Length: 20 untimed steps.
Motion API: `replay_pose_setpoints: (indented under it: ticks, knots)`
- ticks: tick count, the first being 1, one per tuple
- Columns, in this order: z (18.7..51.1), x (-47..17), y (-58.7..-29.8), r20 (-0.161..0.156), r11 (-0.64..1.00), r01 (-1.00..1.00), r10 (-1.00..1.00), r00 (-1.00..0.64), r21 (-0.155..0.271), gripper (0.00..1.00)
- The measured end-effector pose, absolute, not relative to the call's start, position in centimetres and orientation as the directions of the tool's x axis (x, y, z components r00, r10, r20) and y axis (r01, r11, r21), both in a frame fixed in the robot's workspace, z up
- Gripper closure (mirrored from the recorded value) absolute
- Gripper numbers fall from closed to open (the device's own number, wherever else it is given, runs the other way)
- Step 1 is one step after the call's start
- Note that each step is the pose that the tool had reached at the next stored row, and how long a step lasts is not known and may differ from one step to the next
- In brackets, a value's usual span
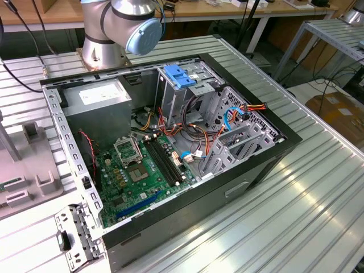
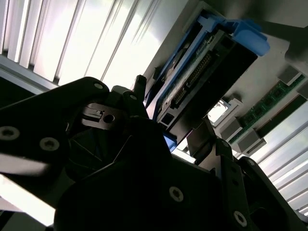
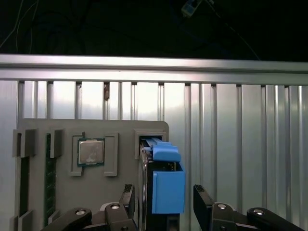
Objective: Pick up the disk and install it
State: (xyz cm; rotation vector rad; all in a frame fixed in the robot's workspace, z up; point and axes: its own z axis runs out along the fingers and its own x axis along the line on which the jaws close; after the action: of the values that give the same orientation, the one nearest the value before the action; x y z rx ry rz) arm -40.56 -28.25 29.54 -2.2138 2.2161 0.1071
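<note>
Here, disk stands inside the spread hand.

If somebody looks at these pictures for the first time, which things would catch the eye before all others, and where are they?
In the exterior view, the open computer case lies on the ridged metal table, its green motherboard exposed. In the first wrist view, the disk with blue side rails stands in a slot of the grey holder, between the fingers of the open gripper and beside a processor chip.
</note>
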Motion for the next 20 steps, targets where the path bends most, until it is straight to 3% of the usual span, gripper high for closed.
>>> replay_pose_setpoints:
  ticks: [20]
  knots:
    - [28.52,-40.56,-28.25,-0.053,0.000,-0.999,-0.999,-0.002,0.043,0.40]
